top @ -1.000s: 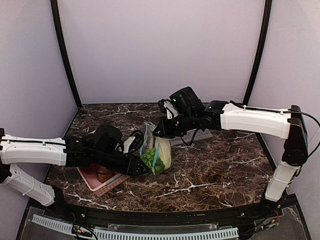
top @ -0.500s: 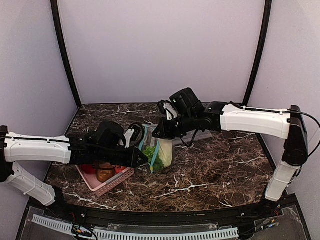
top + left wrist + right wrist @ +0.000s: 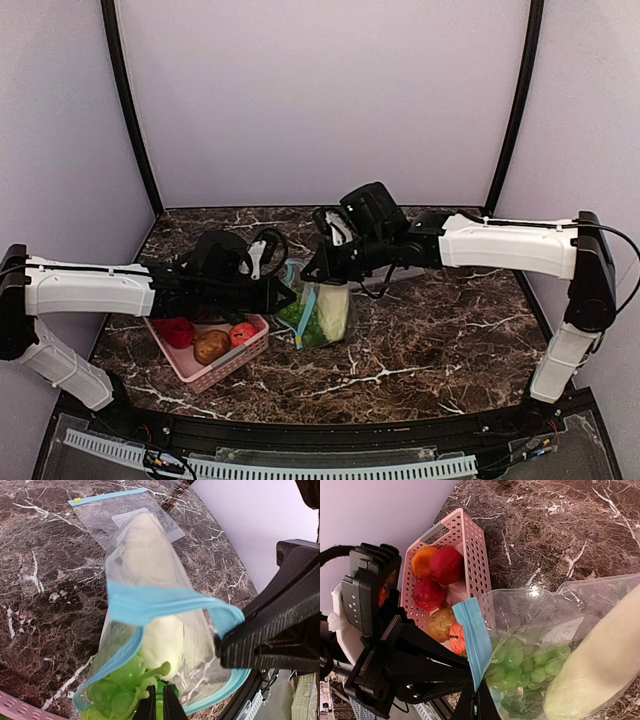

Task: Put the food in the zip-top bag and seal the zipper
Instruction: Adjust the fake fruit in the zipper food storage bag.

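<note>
The zip-top bag (image 3: 322, 312) stands open-mouthed on the marble table, hanging from its teal zipper (image 3: 477, 640). My right gripper (image 3: 474, 706) is shut on that strip from above. Inside the bag lie a long pale cabbage-like piece (image 3: 150, 545) and a bunch of round green food (image 3: 530, 660). My left gripper (image 3: 160, 706) reaches in at the bag's mouth from the left. Its jaws are shut on a thin bit of the green piece (image 3: 117, 692). In the top view the left gripper (image 3: 285, 297) sits just left of the bag, and the right gripper (image 3: 322, 270) just above it.
A pink basket (image 3: 200, 378) holding red, orange and brown toy foods (image 3: 445, 565) sits left of the bag, under my left arm. A second clear bag (image 3: 125, 515) with a teal strip lies flat on the table behind the first. Walls enclose the table.
My left gripper has closed and moved away from the near edge toward the bag's mouth, uncovering the basket. The right gripper kept its hold on the zipper.
</note>
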You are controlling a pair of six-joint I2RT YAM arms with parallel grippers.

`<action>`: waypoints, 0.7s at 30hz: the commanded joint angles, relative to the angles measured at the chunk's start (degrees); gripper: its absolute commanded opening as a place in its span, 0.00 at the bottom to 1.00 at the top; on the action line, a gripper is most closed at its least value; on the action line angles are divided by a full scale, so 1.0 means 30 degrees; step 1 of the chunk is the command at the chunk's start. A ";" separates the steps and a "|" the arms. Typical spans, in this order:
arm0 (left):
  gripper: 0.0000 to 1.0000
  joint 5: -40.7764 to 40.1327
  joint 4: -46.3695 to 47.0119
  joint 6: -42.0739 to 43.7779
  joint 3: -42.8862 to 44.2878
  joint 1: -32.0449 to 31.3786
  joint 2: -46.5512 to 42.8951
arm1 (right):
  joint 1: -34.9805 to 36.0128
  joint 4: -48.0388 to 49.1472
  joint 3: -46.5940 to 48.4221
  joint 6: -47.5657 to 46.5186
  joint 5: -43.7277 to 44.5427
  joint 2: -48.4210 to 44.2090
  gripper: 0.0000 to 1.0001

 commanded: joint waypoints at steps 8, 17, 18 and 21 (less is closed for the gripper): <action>0.01 0.0360 0.3242 0.0609 0.1262 0.0260 0.1359 | 0.0210 0.2426 -0.1035 0.0989 -0.1233 -0.1138 0.00; 0.26 0.2710 0.2646 0.1662 0.1172 0.0376 0.0153 | -0.0429 0.2484 -0.1812 0.2235 -0.0492 -0.1416 0.00; 0.34 0.2992 0.2415 0.1844 0.1129 0.0376 -0.0112 | -0.0569 0.2555 -0.1927 0.2417 -0.0498 -0.1466 0.00; 0.49 0.3851 0.0552 0.2731 0.1089 0.0376 -0.1828 | -0.0996 0.3025 -0.2379 0.2905 -0.0592 -0.1742 0.00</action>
